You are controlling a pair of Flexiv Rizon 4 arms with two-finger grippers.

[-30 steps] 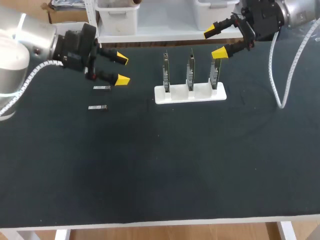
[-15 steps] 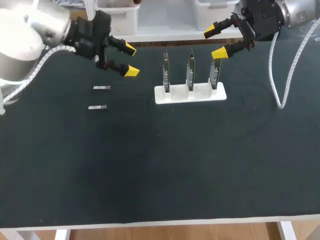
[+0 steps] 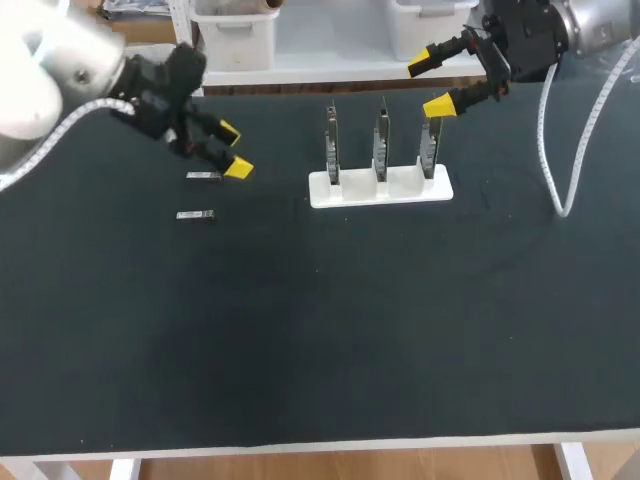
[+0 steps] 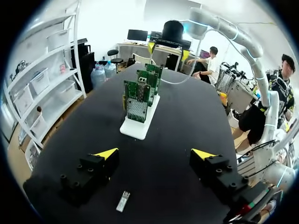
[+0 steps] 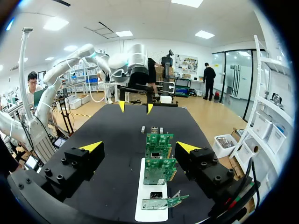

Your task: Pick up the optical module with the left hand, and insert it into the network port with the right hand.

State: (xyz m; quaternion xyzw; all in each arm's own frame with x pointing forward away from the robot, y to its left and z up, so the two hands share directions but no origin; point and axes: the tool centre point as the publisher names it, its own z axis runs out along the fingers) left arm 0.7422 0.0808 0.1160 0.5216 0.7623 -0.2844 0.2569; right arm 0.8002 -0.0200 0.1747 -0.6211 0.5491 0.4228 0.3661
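Table [image 3: 320,330], black top.
Optical module [image 3: 195,215] — the nearer of two, lying flat at the left side.
Second optical module [image 3: 203,176], flat, just behind the first. In the left wrist view it lies low between the left jaws, untouched.
Left jaws: spread wide, empty.
White holder [image 3: 380,187] — three green circuit boards [image 3: 381,140] standing upright.
Right jaws: spread open, empty, above the holder's right end.

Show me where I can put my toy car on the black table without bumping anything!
The whole near half of the table, in front of the white stand, is bare. So is the patch between the stand and the white cable. It is crowded at the far left: two small modules lie there, with the left fingers open over one.
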